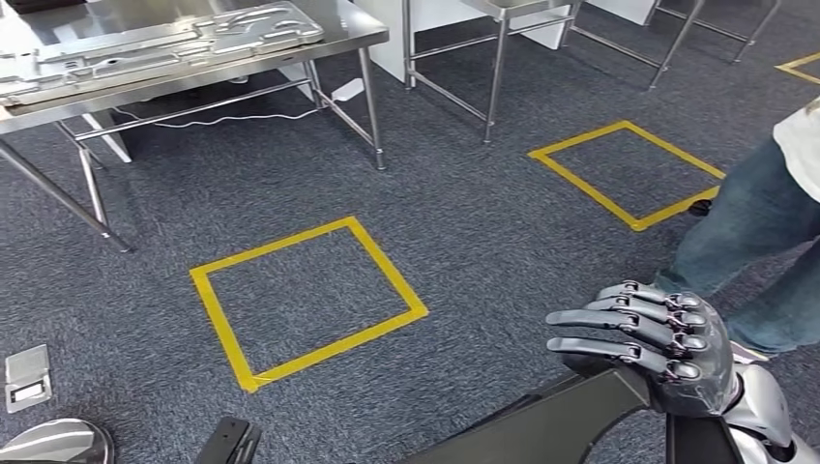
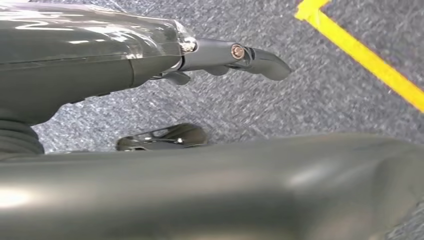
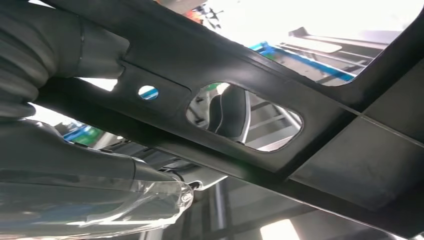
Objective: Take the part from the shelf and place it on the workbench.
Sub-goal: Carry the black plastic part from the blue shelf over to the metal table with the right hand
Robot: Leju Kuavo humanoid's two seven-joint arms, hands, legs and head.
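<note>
Part (image 1: 571, 411) in right hand (image 1: 667, 353)

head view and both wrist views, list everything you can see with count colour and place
flat black metal part with cut-out holes: one, black, held low across the front of the robot
steel workbenches: at least two, silver, far side of the floor
pressed silver sheet-metal panel: one, silver, lying on the far left workbench
yellow tape squares: two whole ones, yellow, on the grey carpet, one in the middle and one further right
white cable: one, white, on the floor under the left workbench
small grey device: one, grey, on the floor at the left edge
person's legs in blue jeans: one person, right edge
right robot hand: one, dark grey, gripping the part
left robot hand: one, dark grey, over the floor
</note>
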